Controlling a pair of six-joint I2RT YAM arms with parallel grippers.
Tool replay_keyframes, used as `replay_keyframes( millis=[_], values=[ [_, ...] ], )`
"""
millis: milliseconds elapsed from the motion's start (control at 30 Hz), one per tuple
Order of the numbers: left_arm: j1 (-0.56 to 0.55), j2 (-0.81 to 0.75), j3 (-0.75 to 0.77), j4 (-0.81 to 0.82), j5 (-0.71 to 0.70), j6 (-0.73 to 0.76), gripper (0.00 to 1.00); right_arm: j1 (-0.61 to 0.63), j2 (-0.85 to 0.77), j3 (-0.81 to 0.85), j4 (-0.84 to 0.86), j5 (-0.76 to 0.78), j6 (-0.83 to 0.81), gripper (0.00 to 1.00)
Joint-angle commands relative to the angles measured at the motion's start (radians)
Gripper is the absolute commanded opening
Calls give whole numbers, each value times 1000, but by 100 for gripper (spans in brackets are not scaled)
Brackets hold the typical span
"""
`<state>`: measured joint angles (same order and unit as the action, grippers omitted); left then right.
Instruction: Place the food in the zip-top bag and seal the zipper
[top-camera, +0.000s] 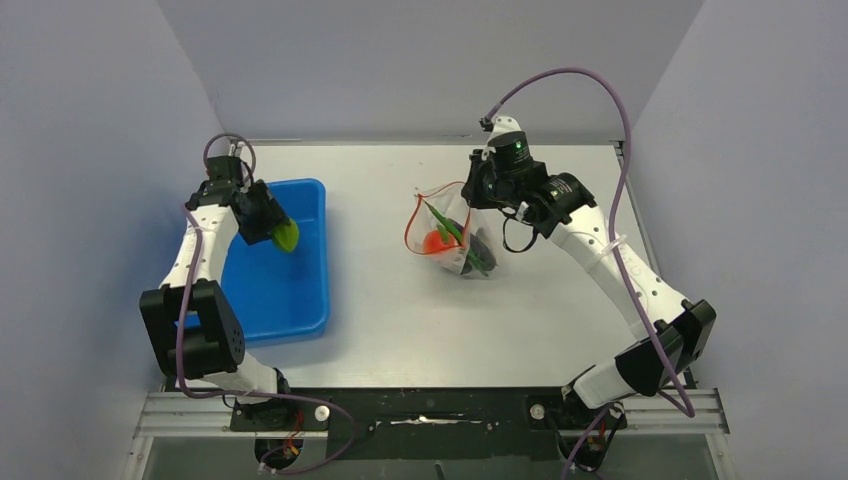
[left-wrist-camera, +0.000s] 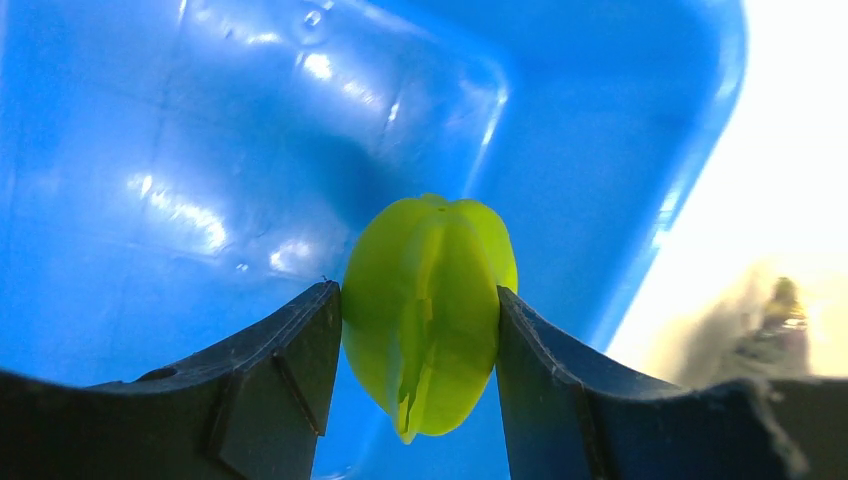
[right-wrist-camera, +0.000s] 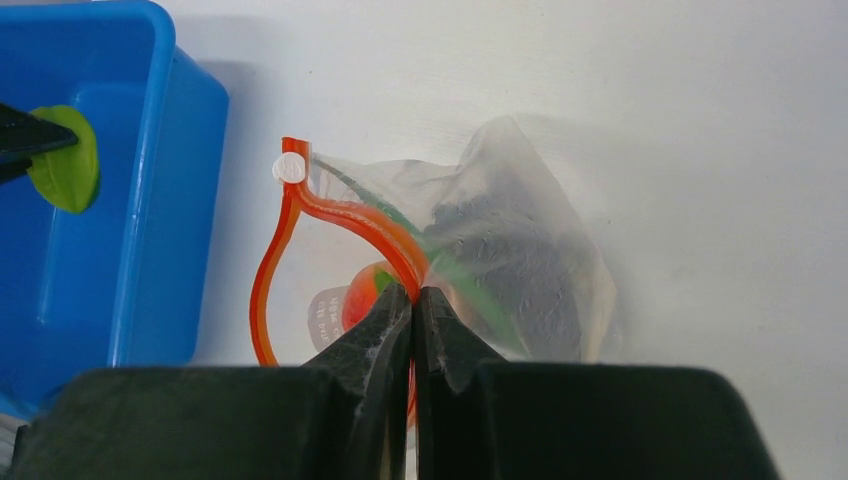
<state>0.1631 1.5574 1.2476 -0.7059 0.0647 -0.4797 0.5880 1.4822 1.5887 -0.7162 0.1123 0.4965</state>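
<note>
Left gripper: jaws partly apart, clamped on the lime fruit above the tray. Right gripper: jaws together, pinching the zipper. The bag hangs open-mouthed at the right gripper, well apart from the lime fruit, with 3 foods inside.
</note>
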Motion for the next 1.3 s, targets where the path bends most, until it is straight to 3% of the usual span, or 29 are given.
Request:
replay_keyframes(
  millis=[0,200,667,900,1133,1267],
  values=[
    [-11,1,117,82,103,-11,41,9,8,23,75,-7,34,0],
    [-39,15,199,76,112,-33,41,9,32,22,102,-43,46,0],
    [-178,-62,190,204,313,-200,41,5,31,2,138,-66,113,0],
    [-268,-111,77,388,457,-408,41,6,26,0,149,-67,137,0],
    [-398,-172,-67,623,458,-610,40,2,46,33,157,-78,148,0],
    [-444,-162,-47,625,465,-628,39,-1,62,58,143,-82,151,0]
  ],
)
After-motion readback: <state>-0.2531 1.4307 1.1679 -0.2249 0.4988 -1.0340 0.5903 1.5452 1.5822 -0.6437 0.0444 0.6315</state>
